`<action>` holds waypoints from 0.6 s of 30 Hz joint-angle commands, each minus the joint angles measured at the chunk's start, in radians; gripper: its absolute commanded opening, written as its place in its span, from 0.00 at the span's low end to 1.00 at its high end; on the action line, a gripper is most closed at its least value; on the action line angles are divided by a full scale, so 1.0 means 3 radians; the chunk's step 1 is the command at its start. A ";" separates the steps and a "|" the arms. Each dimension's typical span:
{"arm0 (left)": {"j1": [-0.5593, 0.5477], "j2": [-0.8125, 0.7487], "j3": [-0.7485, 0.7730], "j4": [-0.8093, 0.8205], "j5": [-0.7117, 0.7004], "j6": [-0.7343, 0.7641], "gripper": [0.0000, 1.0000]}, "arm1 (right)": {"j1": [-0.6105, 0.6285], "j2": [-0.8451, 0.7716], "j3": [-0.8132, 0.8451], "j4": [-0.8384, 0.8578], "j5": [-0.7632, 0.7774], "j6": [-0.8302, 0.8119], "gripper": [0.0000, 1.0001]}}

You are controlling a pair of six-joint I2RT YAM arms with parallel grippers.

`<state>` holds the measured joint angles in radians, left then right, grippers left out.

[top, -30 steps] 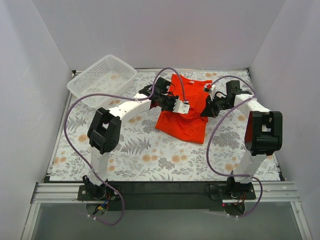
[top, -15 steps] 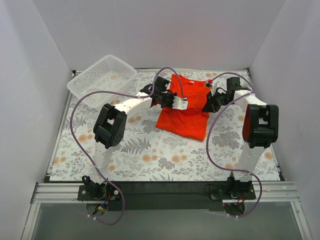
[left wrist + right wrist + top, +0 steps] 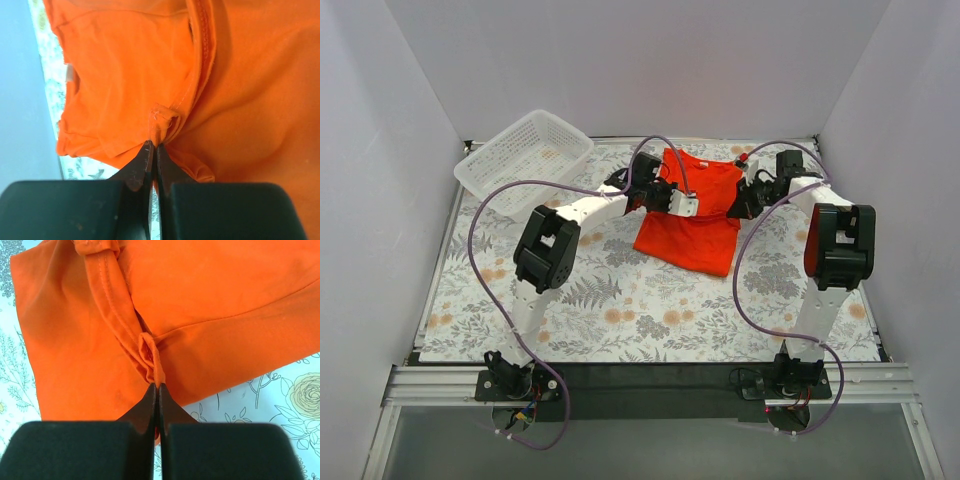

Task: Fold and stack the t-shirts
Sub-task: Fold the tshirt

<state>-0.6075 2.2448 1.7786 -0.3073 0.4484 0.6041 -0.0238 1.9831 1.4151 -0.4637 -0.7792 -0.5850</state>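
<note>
Overhead view of a flower-patterned table (image 3: 620, 300) inside white walls, with two robot arms reaching away from the near edge. A bright orange-red t-shirt (image 3: 690, 225) lay toward the far edge of the table, right of the middle, with the two arms meeting over it from either side. It looked partly folded, its lower edge lying slack toward the table's centre.

The left gripper (image 3: 152, 147) was clenched on a small bunched pinch of the orange cloth, just beside a stitched edge. The right gripper (image 3: 156, 387) was likewise clamped on a puckered bit of stitched edge, with the patterned table showing beyond the cloth. On both, the jaws were pressed together with only thin fabric between them.

The two pinches sat on opposite sides of the shirt, probably so that both sides could be lifted and carried together and the fold would come out straight rather than skewed. Gripping at a seam likely gave the thin, slippery cloth something firmer to hold.

A white lattice basket (image 3: 525, 150) stood tilted at the far left corner, well apart from the shirt. Judging by this, folding was under way and stacking not yet begun; only one shirt was in sight.
</note>
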 commanded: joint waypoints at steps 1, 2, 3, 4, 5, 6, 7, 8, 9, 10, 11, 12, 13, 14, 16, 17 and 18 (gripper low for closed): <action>0.0026 -0.0017 0.0105 0.0088 -0.0007 0.0006 0.00 | -0.0002 0.0052 0.0161 0.0088 -0.0005 0.0058 0.01; 0.0031 -0.0012 0.0110 0.0089 -0.0022 0.0001 0.00 | -0.0002 0.0062 0.0171 0.0088 -0.0005 0.0053 0.01; 0.0031 -0.0012 0.0105 0.0094 -0.0042 -0.0004 0.00 | -0.0002 0.0073 0.0181 0.0088 -0.0005 0.0058 0.01; 0.0036 -0.0022 0.0100 0.0099 -0.0053 0.0001 0.00 | -0.0002 0.0088 0.0202 0.0088 -0.0011 0.0058 0.01; 0.0041 -0.0033 0.0085 0.0104 -0.0053 0.0001 0.00 | -0.0002 0.0098 0.0212 0.0088 -0.0016 0.0058 0.01; 0.0046 -0.0038 0.0059 0.0099 -0.0073 0.0006 0.00 | -0.0002 0.0119 0.0238 0.0088 -0.0021 0.0053 0.01; 0.0051 -0.0043 0.0044 0.0099 -0.0078 0.0006 0.00 | -0.0002 0.0124 0.0248 0.0088 -0.0021 0.0053 0.01; 0.0056 -0.0063 0.0033 0.0104 -0.0094 0.0001 0.00 | -0.0002 0.0129 0.0253 0.0088 -0.0026 0.0058 0.01; 0.0061 -0.0068 0.0013 0.0109 -0.0104 0.0006 0.00 | -0.0002 0.0139 0.0263 0.0083 -0.0046 0.0053 0.01; 0.0072 -0.0079 0.0003 0.0104 -0.0099 0.0001 0.00 | 0.0003 0.0154 0.0279 0.0088 -0.0051 0.0058 0.01; 0.0077 -0.0094 -0.0002 0.0109 -0.0109 0.0001 0.00 | 0.0003 0.0160 0.0304 0.0088 -0.0051 0.0063 0.01; 0.0082 -0.0104 -0.0013 0.0109 -0.0114 0.0006 0.00 | 0.0003 0.0170 0.0314 0.0083 -0.0062 0.0058 0.01; 0.0087 -0.0104 -0.0018 0.0114 -0.0119 0.0011 0.00 | 0.0008 0.0190 0.0335 0.0088 -0.0062 0.0068 0.01; 0.0087 -0.0109 -0.0023 0.0114 -0.0119 0.0011 0.00 | 0.0013 0.0200 0.0360 0.0088 -0.0062 0.0068 0.01; 0.0092 -0.0119 -0.0028 0.0114 -0.0129 0.0011 0.00 | 0.0023 0.0236 0.0391 0.0088 -0.0057 0.0073 0.01; 0.0092 -0.0125 -0.0033 0.0114 -0.0140 0.0006 0.00 | 0.0028 0.0246 0.0422 0.0083 -0.0057 0.0073 0.01; 0.0097 -0.0130 -0.0033 0.0119 -0.0140 0.0011 0.00 | 0.0033 0.0257 0.0432 0.0088 -0.0052 0.0078 0.01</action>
<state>-0.5877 2.2692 1.7748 -0.2905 0.4171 0.6025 -0.0208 2.0434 1.4967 -0.4603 -0.7738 -0.5724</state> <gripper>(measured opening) 0.027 0.021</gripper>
